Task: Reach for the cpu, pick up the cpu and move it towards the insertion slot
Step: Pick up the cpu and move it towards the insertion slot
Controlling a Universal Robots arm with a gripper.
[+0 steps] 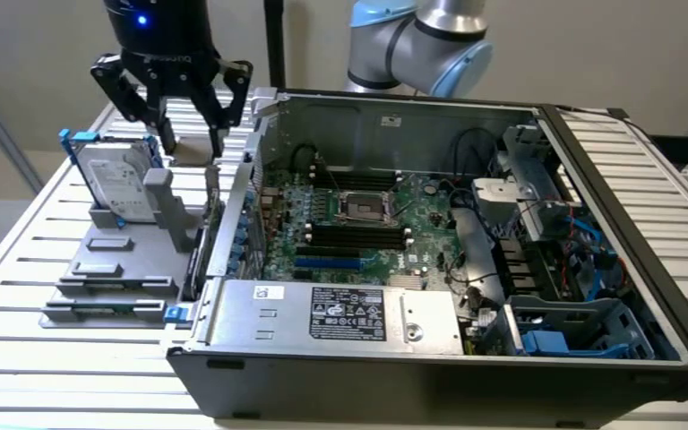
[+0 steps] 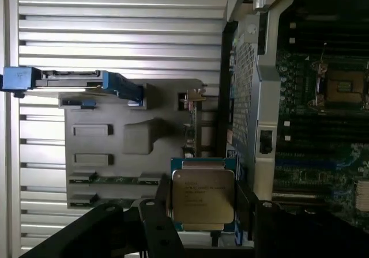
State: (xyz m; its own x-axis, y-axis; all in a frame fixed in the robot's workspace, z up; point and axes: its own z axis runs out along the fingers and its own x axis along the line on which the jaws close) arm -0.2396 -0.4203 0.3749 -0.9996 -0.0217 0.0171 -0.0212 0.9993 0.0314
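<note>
Hand closed on the cpu, lifted clear of the grey rack, the carry to the socket still to make.

The hand (image 1: 189, 134) hangs above the grey holder rack (image 1: 117, 260) at the exterior view's left, its fingers set fairly wide and clamped on the edges of the cpu (image 2: 203, 196). Just beside it stands the hard drive (image 1: 117, 184). By my reckoning the pick-up is done. The insertion slot (image 1: 362, 208) lies well apart to the right inside the open computer case (image 1: 631, 170), over its near wall, so the carry needs height and a level chip.
</note>
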